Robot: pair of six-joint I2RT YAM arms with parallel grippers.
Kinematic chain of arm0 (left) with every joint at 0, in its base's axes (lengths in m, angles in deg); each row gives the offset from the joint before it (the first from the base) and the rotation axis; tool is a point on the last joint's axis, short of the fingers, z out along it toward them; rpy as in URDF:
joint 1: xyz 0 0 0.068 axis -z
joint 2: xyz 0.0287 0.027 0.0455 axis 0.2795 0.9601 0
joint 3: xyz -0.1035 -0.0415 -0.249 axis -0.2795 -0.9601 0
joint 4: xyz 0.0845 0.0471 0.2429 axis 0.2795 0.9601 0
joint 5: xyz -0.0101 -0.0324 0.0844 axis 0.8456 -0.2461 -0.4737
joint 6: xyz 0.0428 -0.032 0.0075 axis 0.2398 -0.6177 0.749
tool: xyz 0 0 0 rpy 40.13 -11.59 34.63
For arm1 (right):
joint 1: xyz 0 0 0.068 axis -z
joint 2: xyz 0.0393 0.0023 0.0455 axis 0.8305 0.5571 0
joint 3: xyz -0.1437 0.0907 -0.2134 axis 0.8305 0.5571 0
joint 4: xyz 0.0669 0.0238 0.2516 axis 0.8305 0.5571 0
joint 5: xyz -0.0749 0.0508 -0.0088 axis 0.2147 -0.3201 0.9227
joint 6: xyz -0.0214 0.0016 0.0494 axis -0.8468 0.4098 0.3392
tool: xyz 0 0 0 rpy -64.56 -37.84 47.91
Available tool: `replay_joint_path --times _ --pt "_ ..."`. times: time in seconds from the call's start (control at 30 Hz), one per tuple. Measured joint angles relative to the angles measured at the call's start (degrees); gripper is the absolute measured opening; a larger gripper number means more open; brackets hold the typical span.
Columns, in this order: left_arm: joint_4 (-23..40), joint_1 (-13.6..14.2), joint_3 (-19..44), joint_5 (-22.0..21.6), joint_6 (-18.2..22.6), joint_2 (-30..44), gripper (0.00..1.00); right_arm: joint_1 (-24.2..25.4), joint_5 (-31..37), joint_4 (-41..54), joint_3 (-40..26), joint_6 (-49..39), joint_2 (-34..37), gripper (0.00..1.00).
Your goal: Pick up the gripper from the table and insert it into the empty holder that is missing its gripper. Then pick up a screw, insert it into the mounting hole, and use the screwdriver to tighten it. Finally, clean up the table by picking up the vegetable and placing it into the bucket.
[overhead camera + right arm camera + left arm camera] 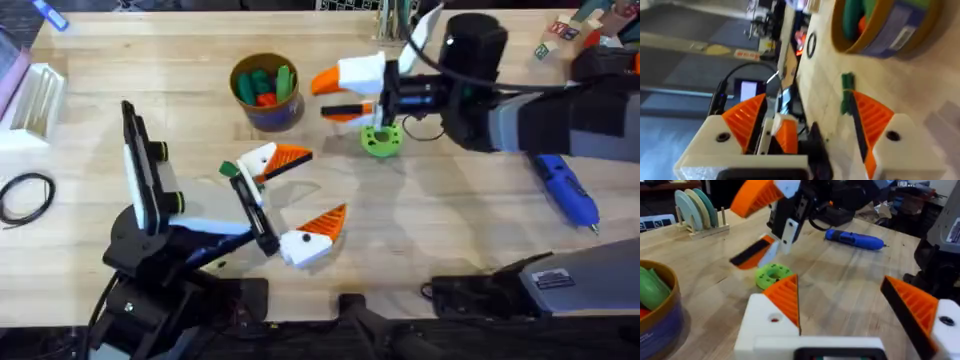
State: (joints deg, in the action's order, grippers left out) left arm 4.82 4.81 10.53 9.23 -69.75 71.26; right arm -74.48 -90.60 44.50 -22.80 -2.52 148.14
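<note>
My left gripper is open over the table's middle, and both white finger blocks carry orange wedges. My right gripper is open too. It hangs rolled on its side above the bright green disc, beside the bucket. The bucket holds green and red pieces. A small dark green piece, seemingly the vegetable, lies by my left gripper's far finger. The blue screwdriver lies at the right. The loose gripper, holder and screw are out of view.
A pale wooden rack with upright discs stands at the back, near the middle. A black cable loop lies near the left edge. Small coloured blocks sit at the back right. Bare wood lies between my left gripper and the screwdriver.
</note>
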Motion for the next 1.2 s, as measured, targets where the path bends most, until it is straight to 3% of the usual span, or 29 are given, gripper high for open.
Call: replay_joint_path --times 0.13,0.27,0.43,0.53,0.8,1.03,1.2 --pt "0.0 0.0 0.0 0.0 0.01 0.0 0.993 5.17 1.28 7.47 -2.57 -6.12 -0.1 0.961" --pt "0.0 0.0 0.0 0.0 0.01 0.0 0.993 9.78 6.15 30.46 -6.75 -17.74 -2.25 0.963" --pt "0.0 0.0 0.0 0.02 0.01 -0.01 0.993 10.41 20.73 61.8 -14.96 -36.61 -6.77 0.965" --pt "0.01 0.0 0.0 0.0 0.01 -0.01 0.993 7.79 30.12 71.69 -20.24 -46.74 -8.46 0.966" --pt "0.0 0.0 0.0 0.0 0.01 0.0 0.992 -5.66 49.41 81.4 -22.96 -61.36 -7.65 0.949" --pt "0.01 0.0 0.0 0.01 0.01 0.0 0.994 -13.62 61.33 81.14 -22.96 -64.29 -3.3 0.728" --pt "0.02 0.0 0.0 0.02 0.01 -0.01 0.992 -14.88 65.78 81.08 -22.96 -64.68 -0.81 0.6"
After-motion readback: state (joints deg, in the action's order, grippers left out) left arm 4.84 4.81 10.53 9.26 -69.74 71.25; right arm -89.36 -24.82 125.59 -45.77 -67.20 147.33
